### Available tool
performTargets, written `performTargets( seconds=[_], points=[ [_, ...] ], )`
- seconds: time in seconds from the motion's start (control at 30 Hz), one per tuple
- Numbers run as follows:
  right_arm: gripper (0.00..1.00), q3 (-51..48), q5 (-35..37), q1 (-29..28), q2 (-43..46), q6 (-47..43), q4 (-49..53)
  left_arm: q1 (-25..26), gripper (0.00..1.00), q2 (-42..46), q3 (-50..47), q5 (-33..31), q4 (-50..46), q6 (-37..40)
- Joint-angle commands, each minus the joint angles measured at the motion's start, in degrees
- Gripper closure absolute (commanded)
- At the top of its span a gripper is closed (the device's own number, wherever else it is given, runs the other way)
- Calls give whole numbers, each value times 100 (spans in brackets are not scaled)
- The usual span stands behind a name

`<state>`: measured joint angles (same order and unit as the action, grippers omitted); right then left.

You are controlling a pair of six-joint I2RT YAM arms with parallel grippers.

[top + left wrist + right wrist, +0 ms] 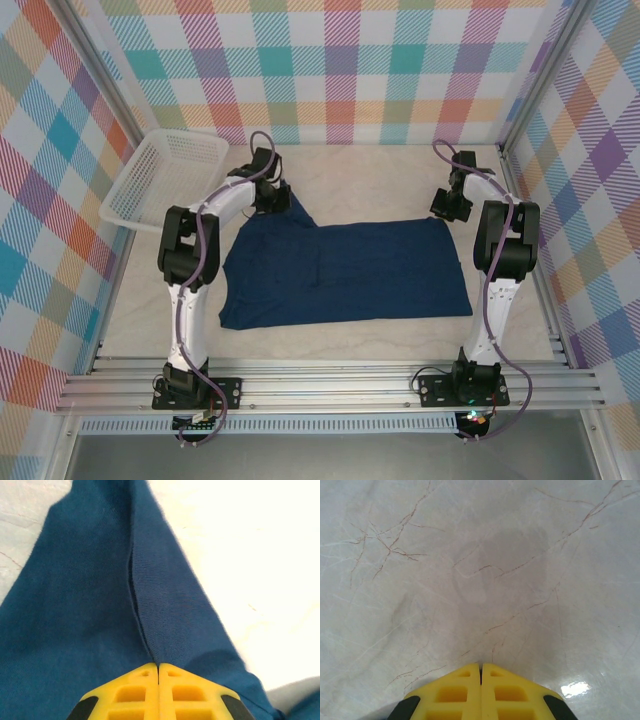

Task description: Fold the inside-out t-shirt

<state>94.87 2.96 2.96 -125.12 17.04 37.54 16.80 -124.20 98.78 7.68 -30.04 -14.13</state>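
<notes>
The inside-out t-shirt [350,272] lies spread across the middle of the table, dark navy, with its far left corner drawn up into a peak. My left gripper [278,197] sits at that peak. In the left wrist view its yellow fingertips [159,666] are pressed together on a raised fold of the navy cloth [100,605]. My right gripper [450,208] rests at the shirt's far right corner. In the right wrist view its tips [481,665] are shut over bare marble, and no cloth shows between them.
A white mesh basket [128,178] stands at the far left, beside the left arm. Bare marble table [380,178] runs behind the shirt to the checked back wall. Metal frame posts flank both sides, and rails run along the near edge.
</notes>
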Motion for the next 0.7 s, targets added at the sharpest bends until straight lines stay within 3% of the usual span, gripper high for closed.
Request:
performTargets(
  seconds=[0.0,0.33,0.67],
  points=[
    [96,119,-141,-17,241,-120,-44,34,100,697,-199,183,263,-152],
    [97,-302,-513,-24,1087,-124,55,43,100,2058,-1431,406,616,-553],
    [97,-1737,-262,-24,2445,-101,-45,157,100,3919,-3124,436,604,-904]
  ],
)
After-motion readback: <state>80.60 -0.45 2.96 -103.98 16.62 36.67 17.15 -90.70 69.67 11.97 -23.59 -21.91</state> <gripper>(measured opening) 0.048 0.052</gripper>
